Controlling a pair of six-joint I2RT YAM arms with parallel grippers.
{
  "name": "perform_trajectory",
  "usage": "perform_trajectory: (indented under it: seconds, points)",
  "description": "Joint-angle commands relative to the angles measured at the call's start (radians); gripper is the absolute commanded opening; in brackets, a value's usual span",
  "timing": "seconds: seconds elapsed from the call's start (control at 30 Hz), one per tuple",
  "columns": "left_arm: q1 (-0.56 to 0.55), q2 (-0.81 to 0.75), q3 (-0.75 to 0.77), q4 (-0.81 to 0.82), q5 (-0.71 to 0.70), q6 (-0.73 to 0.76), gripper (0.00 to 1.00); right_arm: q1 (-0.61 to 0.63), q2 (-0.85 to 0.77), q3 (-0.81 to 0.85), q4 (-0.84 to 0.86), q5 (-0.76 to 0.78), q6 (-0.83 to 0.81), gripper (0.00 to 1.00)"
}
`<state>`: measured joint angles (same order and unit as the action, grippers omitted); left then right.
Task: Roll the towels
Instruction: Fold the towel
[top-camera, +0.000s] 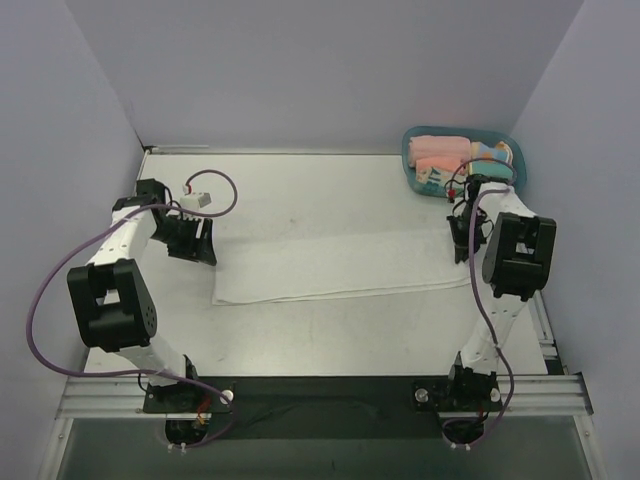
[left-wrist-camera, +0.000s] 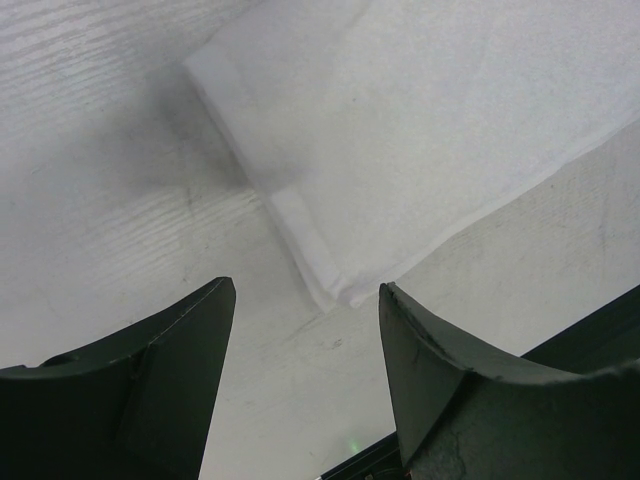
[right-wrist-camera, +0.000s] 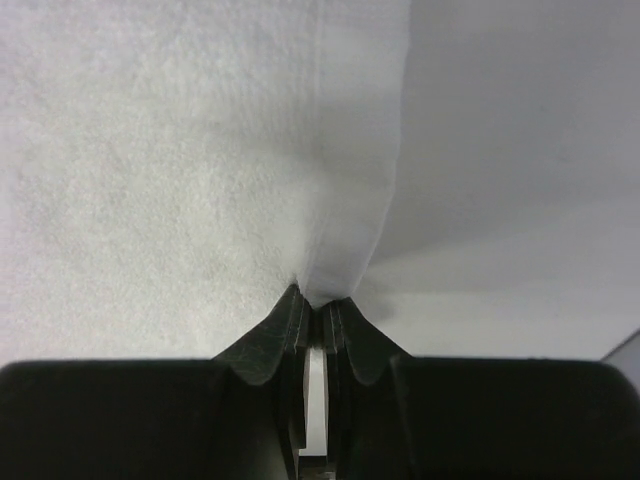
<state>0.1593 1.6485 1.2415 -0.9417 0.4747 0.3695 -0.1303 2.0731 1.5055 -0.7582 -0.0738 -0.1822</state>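
A white towel (top-camera: 340, 265) lies folded into a long strip across the middle of the table. My left gripper (top-camera: 192, 243) is open and empty, just above and left of the towel's left end; the left wrist view shows the folded corner (left-wrist-camera: 330, 280) ahead between the fingers (left-wrist-camera: 170, 350). My right gripper (top-camera: 462, 240) is shut on the towel's right edge (right-wrist-camera: 340, 250), pinching the hem between its fingertips. The grey tag is out of view.
A teal tray (top-camera: 410, 150) at the back right corner holds rolled pink, orange and light-blue towels (top-camera: 440, 150). White walls enclose the table on three sides. A metal rail (top-camera: 320, 395) runs along the near edge by the arm bases.
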Motion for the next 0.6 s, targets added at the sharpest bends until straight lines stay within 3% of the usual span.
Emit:
perform_trajectory:
  seconds: [0.0,0.27,0.57]
  points:
    - [-0.004,-0.019,0.015,0.026,0.018,0.005,0.70,-0.025,-0.129,0.021,-0.104,0.019,-0.088,0.00]
    - [-0.046,0.057,-0.033,0.063,0.001,-0.049,0.66,0.086,-0.280,-0.004,-0.174,-0.101,-0.060,0.00]
    - [-0.073,0.175,-0.020,0.086,-0.002,-0.069,0.52,0.325,-0.262,-0.024,-0.104,-0.237,0.093,0.00]
